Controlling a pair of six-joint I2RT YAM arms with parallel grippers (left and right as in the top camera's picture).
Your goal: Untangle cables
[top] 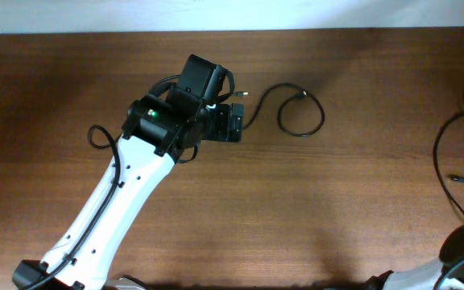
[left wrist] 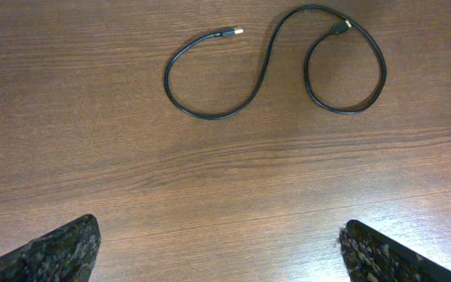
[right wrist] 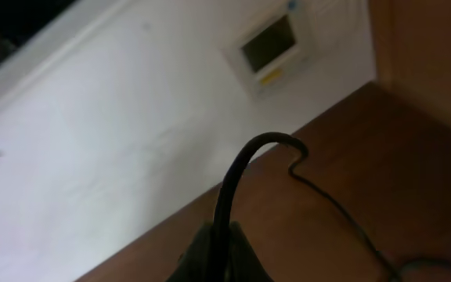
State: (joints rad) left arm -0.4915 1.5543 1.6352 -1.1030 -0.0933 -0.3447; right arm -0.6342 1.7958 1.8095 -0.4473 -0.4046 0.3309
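Left gripper (top: 234, 122), centre of the overhead view: released, jaws spread wide. In its wrist view the two fingers (left wrist: 53, 252) sit in the bottom corners with only bare table (left wrist: 210, 180) between them, holding nothing.

Just beyond it, toward the upper middle of that wrist view, a cable (left wrist: 207, 117) lies flat on the wood in a loose S. It has one open curl on the left and one nearly closed loop on the right. Both plug ends point to the right, and it is not crossed by any other cord. From above, the same cable (top: 300, 134) runs partly beneath the gripper head and out to its right.

Right gripper (right wrist: 218, 254), bottom of its wrist view, blurred: clenched on a second cable (right wrist: 272, 139). It arches up out of the fingers, then drops and trails off to the lower right over the table.

Behind it is a white wall (right wrist: 92, 141) with a small panel (right wrist: 268, 47). More thin cords (top: 437, 153) curve along the far right edge of the overhead view.
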